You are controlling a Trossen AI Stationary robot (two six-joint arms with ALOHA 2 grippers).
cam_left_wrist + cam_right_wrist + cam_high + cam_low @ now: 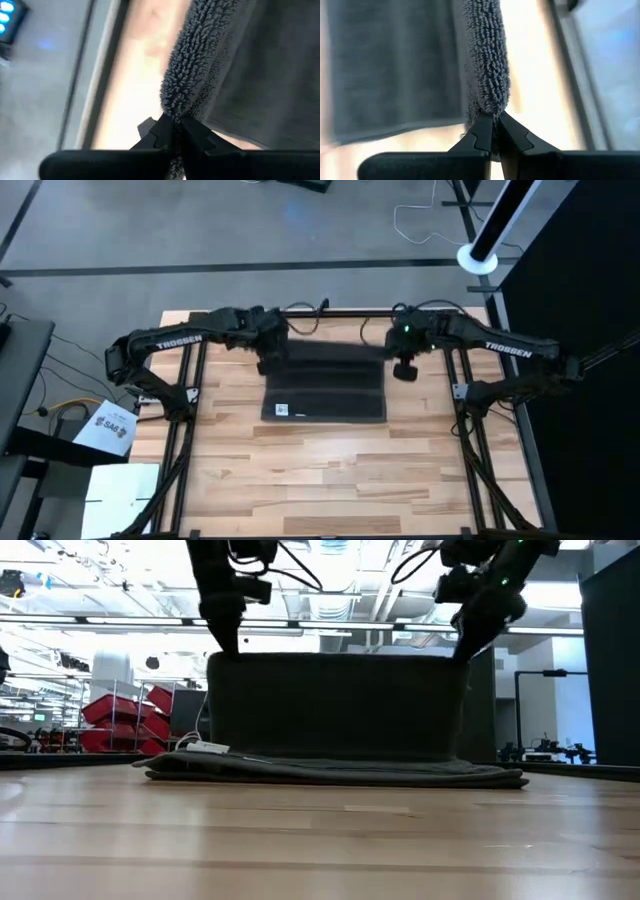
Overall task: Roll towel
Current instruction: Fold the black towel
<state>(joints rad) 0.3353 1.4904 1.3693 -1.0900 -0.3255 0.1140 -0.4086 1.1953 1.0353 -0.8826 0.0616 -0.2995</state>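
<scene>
The dark grey towel (325,385) lies in the far middle of the wooden table. Its far part is raised as an upright sheet (335,705), while its near part (330,772) rests flat on the table with a small white tag (205,747) at its near left corner. My left gripper (268,362) is shut on the raised edge's left corner. My right gripper (403,368) is shut on its right corner. Both grippers slant downward. My left gripper pinches the towel's raised left corner (175,107) between its two fingertips, coming from above at a slant. The cloth hangs down from the hold, with its lower part on the table. My right gripper pinches the raised right corner (487,107) between its two fingertips, also slanting down from above. The top edge (335,656) runs nearly straight between the two holds.
Bare wood (330,480) spreads across the near half of the table. Black frame rails (185,430) run along both sides, and a cable (305,315) lies at the far edge. Papers (108,430) lie off the table to the left.
</scene>
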